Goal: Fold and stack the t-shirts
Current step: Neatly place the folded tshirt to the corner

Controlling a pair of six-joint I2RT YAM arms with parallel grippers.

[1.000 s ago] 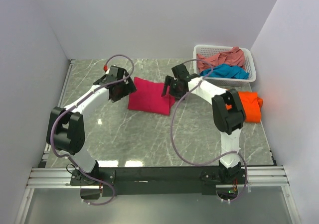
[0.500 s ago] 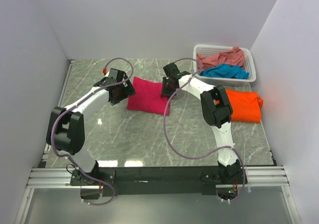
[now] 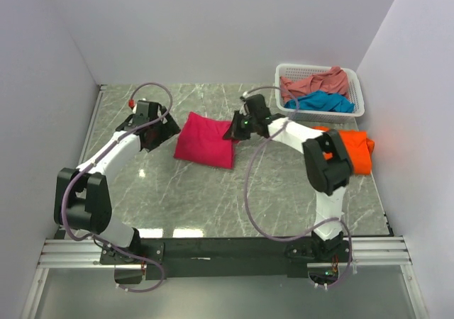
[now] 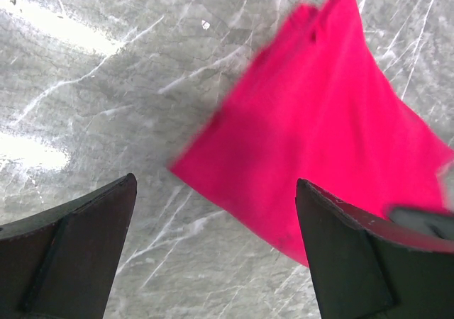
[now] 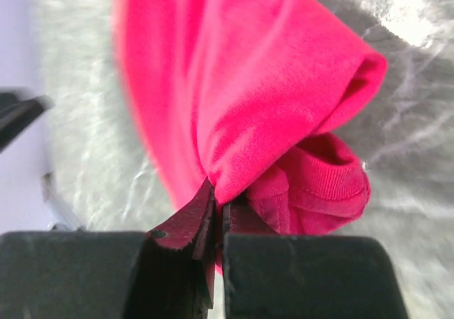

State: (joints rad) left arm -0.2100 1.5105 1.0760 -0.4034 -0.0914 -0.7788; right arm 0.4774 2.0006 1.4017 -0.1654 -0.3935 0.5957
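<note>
We are looking over the grey marble tabletop (image 3: pixel 213 191), where the folded magenta t-shirt (image 3: pixel 206 140) is lying near the middle, now shifted slightly toward the left edge. The orange t-shirt (image 3: pixel 358 152) is lying by the right edge. The right gripper (image 5: pixel 216 205), open a second ago, is pinching the magenta t-shirt's right edge. The left gripper (image 4: pixel 214 188), jaws wide, is drawing back leftward.
</note>
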